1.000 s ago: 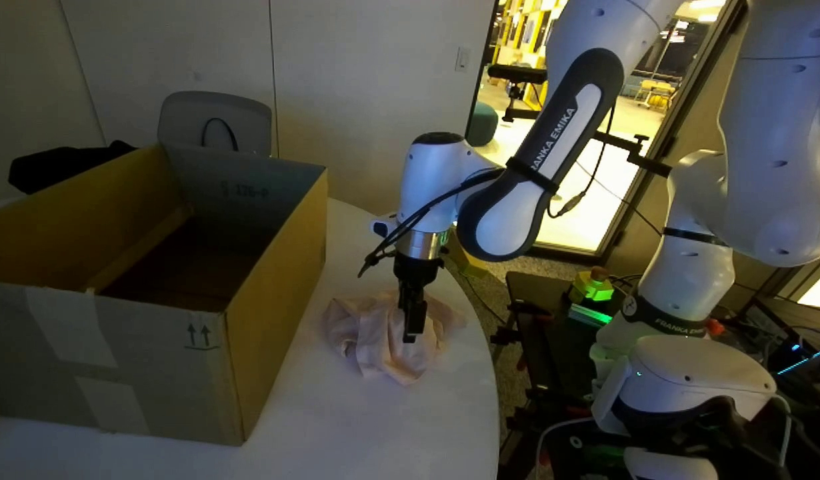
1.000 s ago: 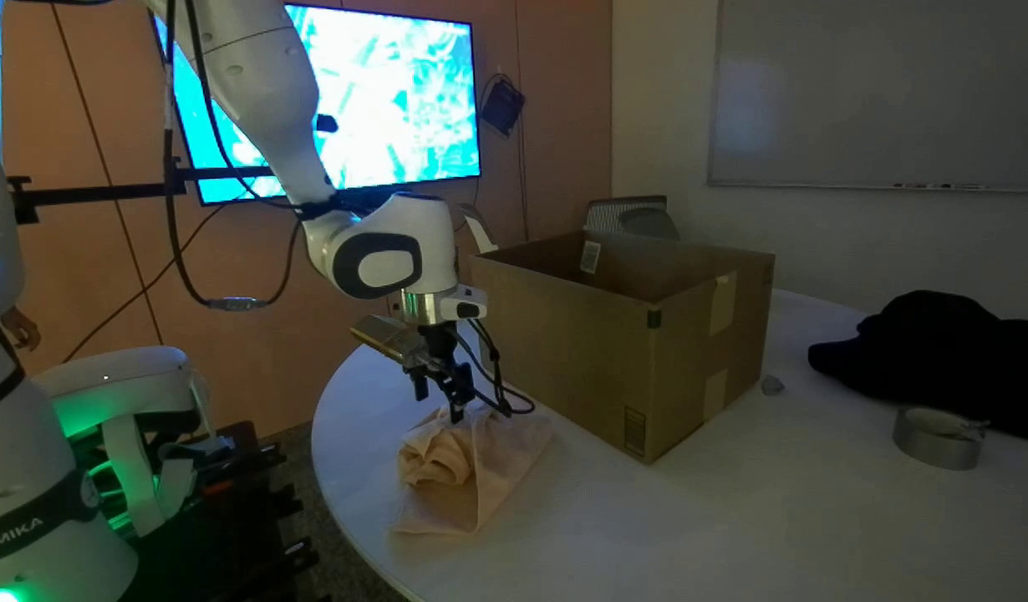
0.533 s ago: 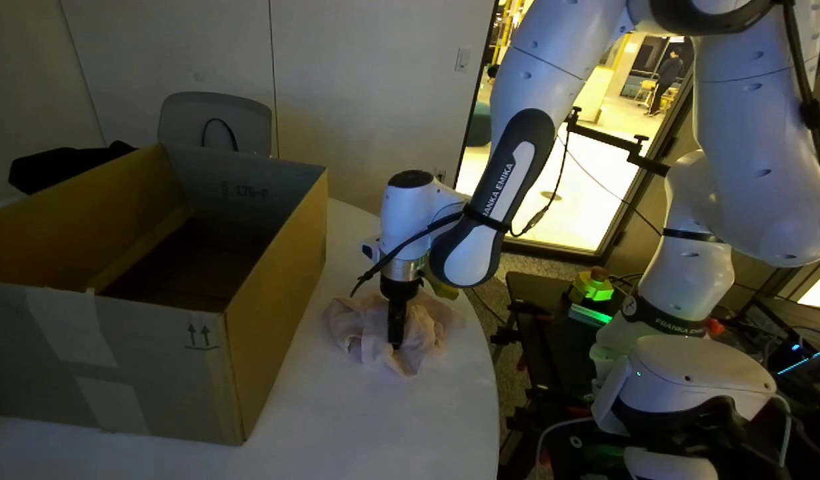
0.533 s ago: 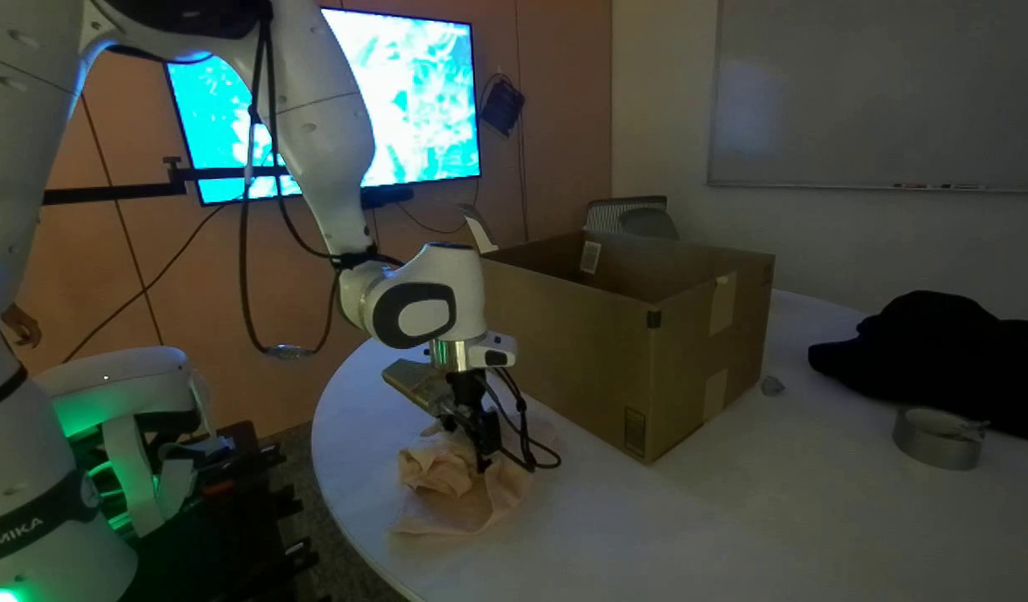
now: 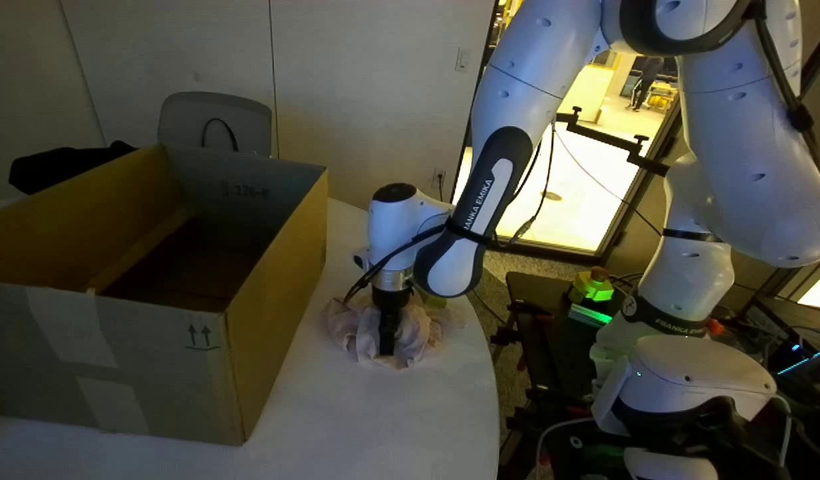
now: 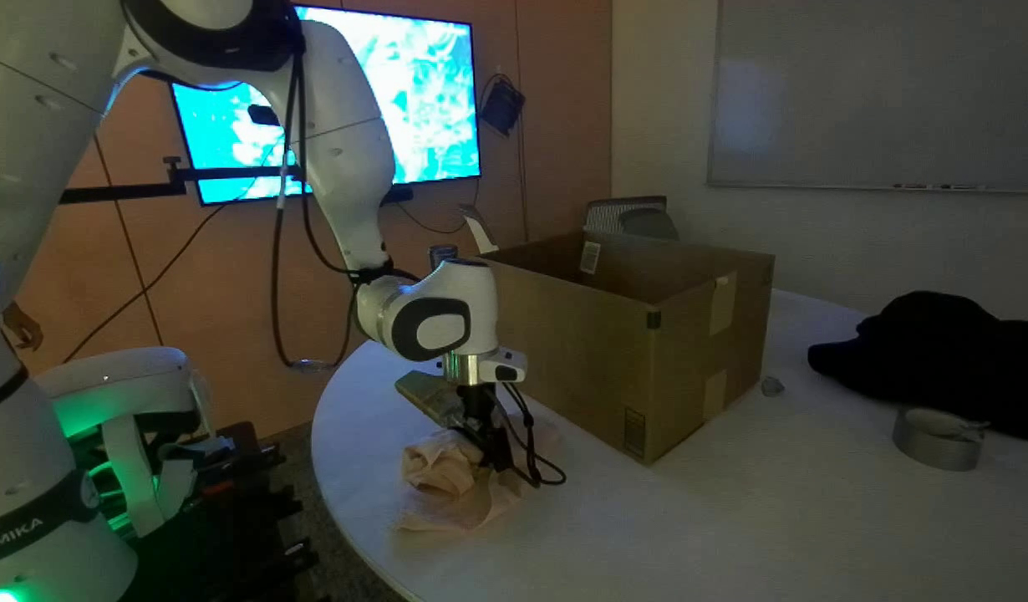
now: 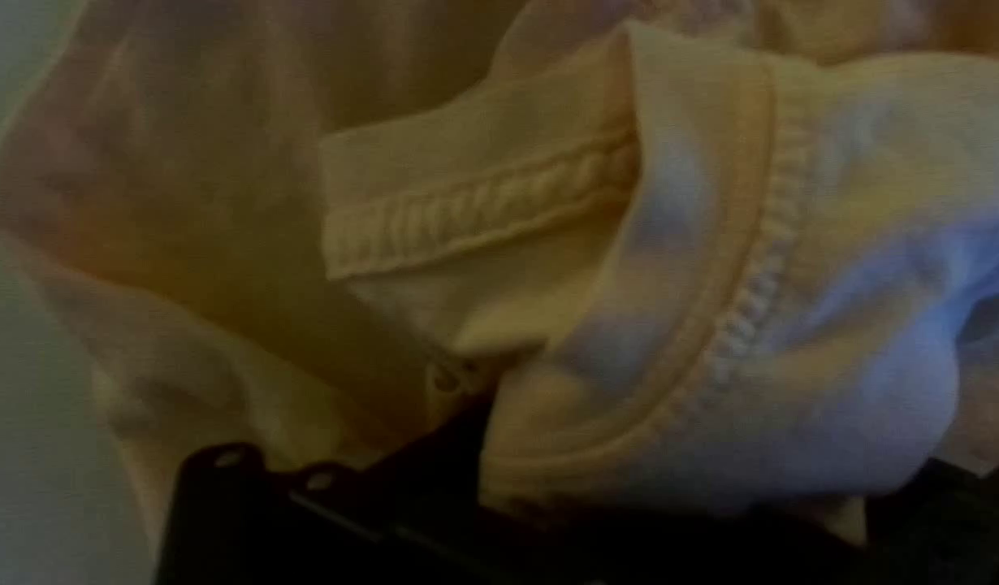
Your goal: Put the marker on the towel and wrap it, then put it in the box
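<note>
A crumpled pale pink towel (image 5: pixel 367 333) lies near the table's edge. It also shows in an exterior view (image 6: pixel 439 470) and fills most of the wrist view (image 7: pixel 548 301). My gripper (image 5: pixel 387 343) points down into the towel's folds, also in an exterior view (image 6: pixel 499 458). In the dark wrist view the gripper (image 7: pixel 621 520) is partly covered by a towel fold, so whether the fingers are shut on cloth cannot be told. The marker is not visible. The open cardboard box (image 5: pixel 110 373) stands beside the towel, also in an exterior view (image 6: pixel 581 368).
The white round table (image 5: pixel 370 427) carries everything. A roll of grey tape (image 6: pixel 937 438), a black cloth bundle (image 6: pixel 940 359) and a small grey lump (image 6: pixel 771 385) lie beyond the box. A chair (image 5: pixel 217 123) stands behind the box.
My gripper has come down into the towel and shifted towards the box. The towel's near edge has been pushed and rumpled. The box has not moved.
</note>
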You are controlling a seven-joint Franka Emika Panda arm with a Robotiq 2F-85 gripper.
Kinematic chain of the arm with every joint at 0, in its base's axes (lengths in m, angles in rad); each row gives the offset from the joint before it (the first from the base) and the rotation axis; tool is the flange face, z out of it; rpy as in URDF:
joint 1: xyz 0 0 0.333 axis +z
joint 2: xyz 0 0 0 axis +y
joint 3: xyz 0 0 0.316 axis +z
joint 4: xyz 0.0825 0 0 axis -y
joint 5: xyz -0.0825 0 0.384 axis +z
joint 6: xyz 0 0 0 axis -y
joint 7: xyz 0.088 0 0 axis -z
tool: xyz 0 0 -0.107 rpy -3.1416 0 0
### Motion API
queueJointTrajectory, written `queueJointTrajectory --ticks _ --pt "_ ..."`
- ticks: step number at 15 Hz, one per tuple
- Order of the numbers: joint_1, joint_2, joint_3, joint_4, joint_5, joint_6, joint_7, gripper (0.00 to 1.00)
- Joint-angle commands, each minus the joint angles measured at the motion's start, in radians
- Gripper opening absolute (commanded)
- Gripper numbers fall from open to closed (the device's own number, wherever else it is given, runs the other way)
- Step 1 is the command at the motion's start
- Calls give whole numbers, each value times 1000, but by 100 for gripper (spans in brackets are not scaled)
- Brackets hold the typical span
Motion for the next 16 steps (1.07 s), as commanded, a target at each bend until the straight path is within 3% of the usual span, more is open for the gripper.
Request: queueJointTrajectory --ticks 1,7,11,16 --pt "-34 -53 39 -23 19 -41 -16 57" --pt "-133 -217 149 -105 109 -114 -96 11" --pt "-143 -327 168 -145 163 -183 -123 2" --pt "-120 -524 154 -159 166 -310 -143 5"
